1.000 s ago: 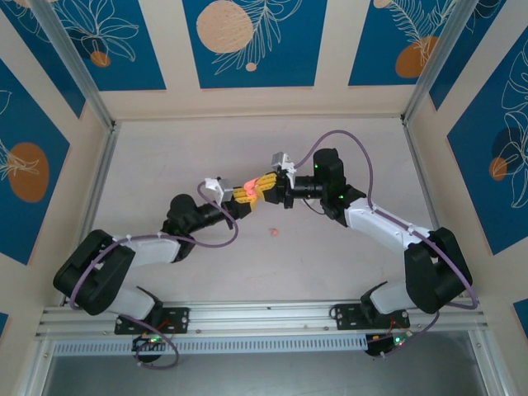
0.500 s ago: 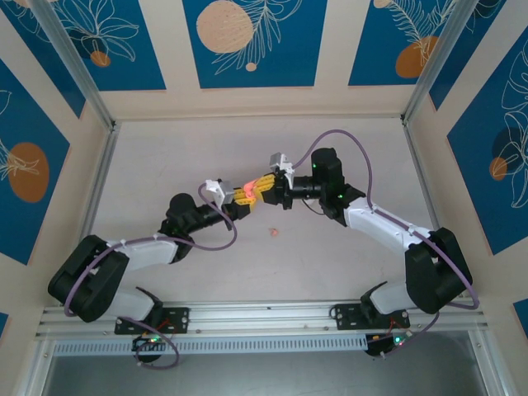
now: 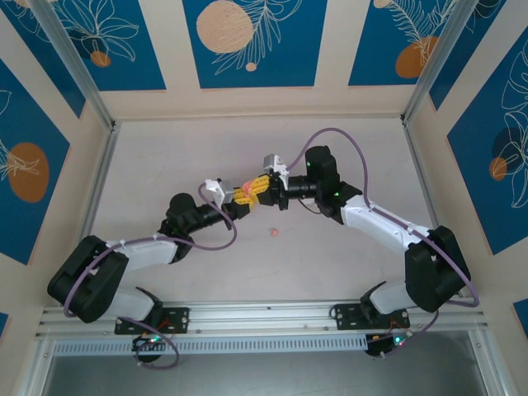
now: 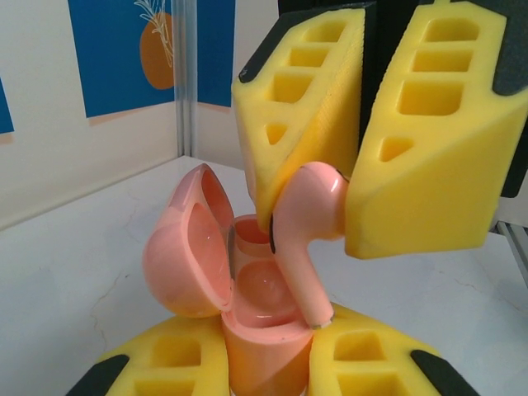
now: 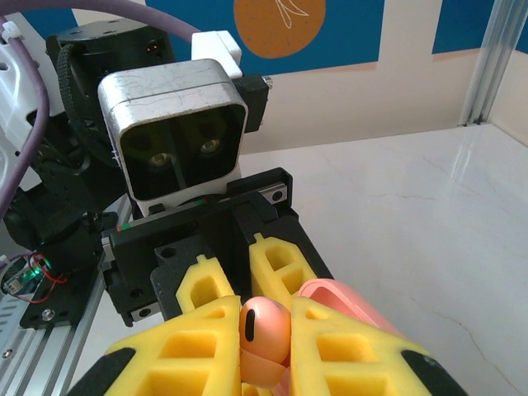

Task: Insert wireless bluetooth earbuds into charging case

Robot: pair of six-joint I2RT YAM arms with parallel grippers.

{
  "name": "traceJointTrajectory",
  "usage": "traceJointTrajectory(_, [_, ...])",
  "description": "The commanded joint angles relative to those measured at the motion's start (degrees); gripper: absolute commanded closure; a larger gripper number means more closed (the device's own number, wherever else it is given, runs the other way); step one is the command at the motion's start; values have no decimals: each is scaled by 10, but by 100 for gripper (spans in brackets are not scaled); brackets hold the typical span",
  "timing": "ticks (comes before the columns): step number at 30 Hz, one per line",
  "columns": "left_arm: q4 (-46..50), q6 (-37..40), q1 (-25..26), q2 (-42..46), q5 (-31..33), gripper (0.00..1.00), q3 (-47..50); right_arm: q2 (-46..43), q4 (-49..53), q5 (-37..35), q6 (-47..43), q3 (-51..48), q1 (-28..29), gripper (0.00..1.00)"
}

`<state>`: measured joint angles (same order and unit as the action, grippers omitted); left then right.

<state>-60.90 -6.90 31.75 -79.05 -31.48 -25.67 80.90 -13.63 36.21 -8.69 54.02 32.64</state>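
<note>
Right gripper had shifted left, closer to left gripper. Cream walls carried blue leaf-print panels and aluminium corner rails. The table was white and marbled. Left jaws clamped the charging case mid-table, lid open. Right jaws pinched an earbud, stem tip at the case rim. Second earbud lay loose on the table nearby.

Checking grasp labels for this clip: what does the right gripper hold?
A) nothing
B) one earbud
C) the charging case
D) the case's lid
B: the right gripper pinches a pink earbud over the open charging case, which the left gripper holds.
</note>
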Motion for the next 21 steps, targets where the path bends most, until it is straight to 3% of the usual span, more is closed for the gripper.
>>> traceJointTrajectory(1, [-19, 5, -2, 22, -10, 85, -10, 12, 24, -7, -19, 12, 3, 83])
traceJointTrajectory(13, [-20, -3, -2, 26, -15, 85, -11, 14, 22, -30, -35, 18, 3, 83])
traceJointTrajectory(21, [-23, -5, -2, 28, -22, 85, -16, 16, 60, 8, -54, 24, 2, 82])
